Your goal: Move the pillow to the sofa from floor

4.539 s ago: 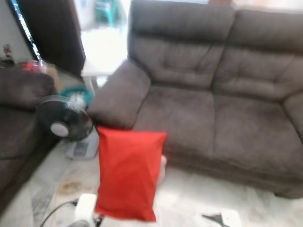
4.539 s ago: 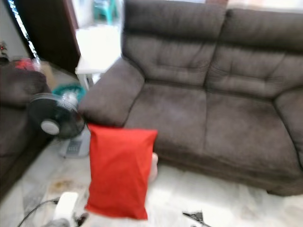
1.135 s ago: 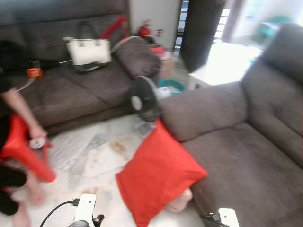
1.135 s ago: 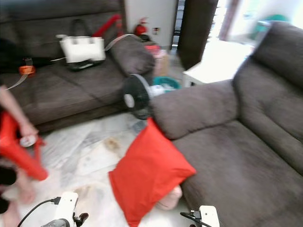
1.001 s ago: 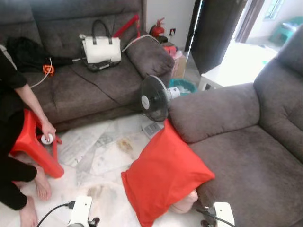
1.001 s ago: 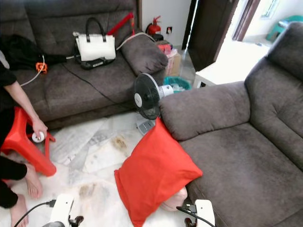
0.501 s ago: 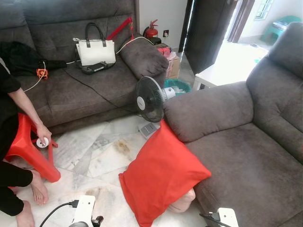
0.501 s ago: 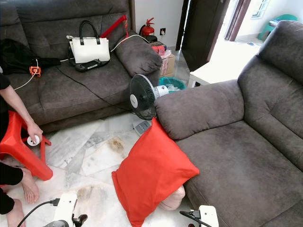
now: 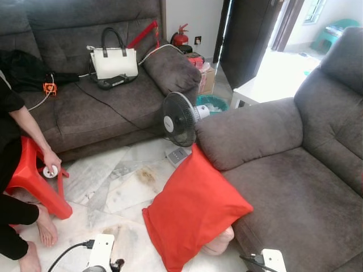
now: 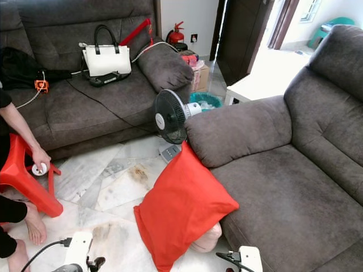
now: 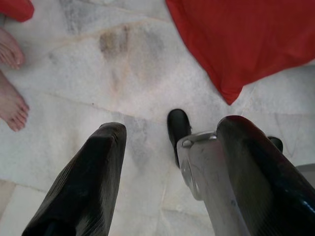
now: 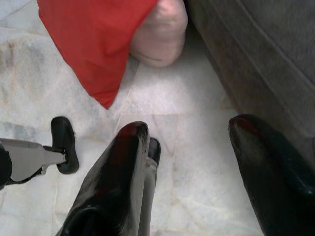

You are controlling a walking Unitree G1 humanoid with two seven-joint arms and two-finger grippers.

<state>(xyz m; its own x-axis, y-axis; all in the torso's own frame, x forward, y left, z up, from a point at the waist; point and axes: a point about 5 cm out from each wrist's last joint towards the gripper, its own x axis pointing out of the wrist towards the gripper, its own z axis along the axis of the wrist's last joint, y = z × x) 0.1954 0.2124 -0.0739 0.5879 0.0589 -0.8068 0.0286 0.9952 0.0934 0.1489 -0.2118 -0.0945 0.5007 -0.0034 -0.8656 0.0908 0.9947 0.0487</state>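
Note:
The red pillow (image 9: 193,211) stands on the marble floor, tilted, leaning against the front of the dark brown sofa (image 9: 295,187) just below its armrest (image 9: 249,131). A pink rounded object (image 12: 160,37) lies under the pillow's corner by the sofa base. My left gripper (image 11: 172,129) hangs open above the floor, with the pillow's lower corner (image 11: 231,93) a short way beyond its fingertips. My right gripper (image 12: 189,127) is open too, well above the floor between the pillow (image 12: 93,44) and the sofa base (image 12: 266,59). Nothing is between either pair of fingers.
A standing fan (image 9: 180,120) sits on the floor beside the armrest. A second brown sofa (image 9: 85,96) at the back left carries a white handbag (image 9: 114,61). At the left a person (image 9: 17,170) holds a small white round object by a red stool (image 9: 34,181), bare feet (image 11: 11,83) near my left gripper.
The view swung left from facing the sofa, then settled with hardly any shift over the last half second. The pillow still leans on the sofa front.

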